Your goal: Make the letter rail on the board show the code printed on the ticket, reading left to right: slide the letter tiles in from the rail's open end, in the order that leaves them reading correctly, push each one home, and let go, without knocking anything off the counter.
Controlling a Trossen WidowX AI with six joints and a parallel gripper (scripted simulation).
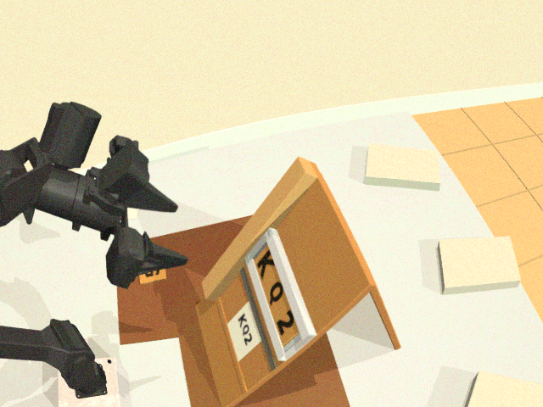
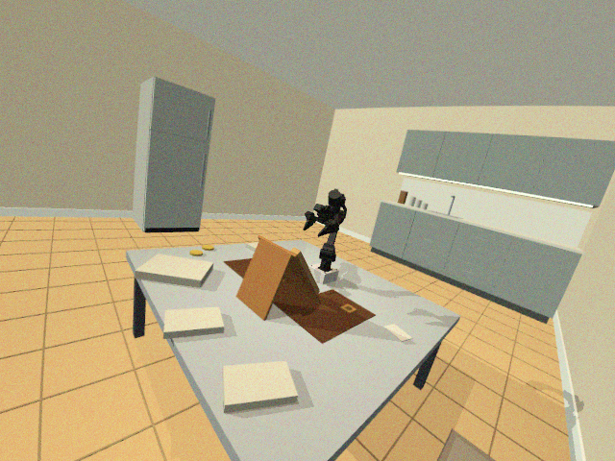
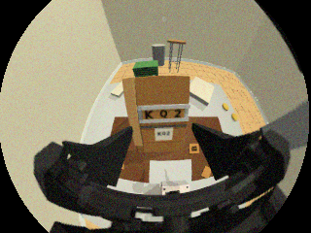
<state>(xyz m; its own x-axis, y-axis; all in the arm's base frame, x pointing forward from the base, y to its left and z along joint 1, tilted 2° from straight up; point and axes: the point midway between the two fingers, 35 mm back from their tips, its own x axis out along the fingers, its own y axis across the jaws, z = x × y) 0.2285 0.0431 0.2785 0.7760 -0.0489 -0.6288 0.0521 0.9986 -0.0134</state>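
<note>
The slanted wooden board (image 1: 338, 245) (image 2: 265, 278) (image 3: 162, 89) carries a pale letter rail (image 1: 293, 280) (image 3: 163, 106). Inside it, the K tile (image 1: 264, 264) (image 3: 149, 115), Q tile (image 1: 276, 292) (image 3: 163, 114) and 2 tile (image 1: 286, 323) (image 3: 178, 114) read K Q 2 left to right. The ticket (image 1: 238, 342) (image 3: 163, 138) below reads KQ2. My gripper (image 1: 181, 234) (image 2: 312, 231) (image 3: 162, 127) is open and empty, raised clear of the rail on the arm-base side. A loose tile (image 1: 152, 275) (image 2: 349, 307) is partly hidden by a finger in the top view.
Two other loose tiles (image 3: 194, 149) (image 3: 206, 172) lie right of the board in the wrist view. Cream blocks (image 1: 401, 164) (image 1: 480, 263) (image 2: 258, 381) stand behind the board. Yellow discs (image 2: 196, 252) (image 2: 208, 247) lie near the counter edge. A brown mat (image 1: 140, 309) (image 2: 323, 329) lies beneath the board.
</note>
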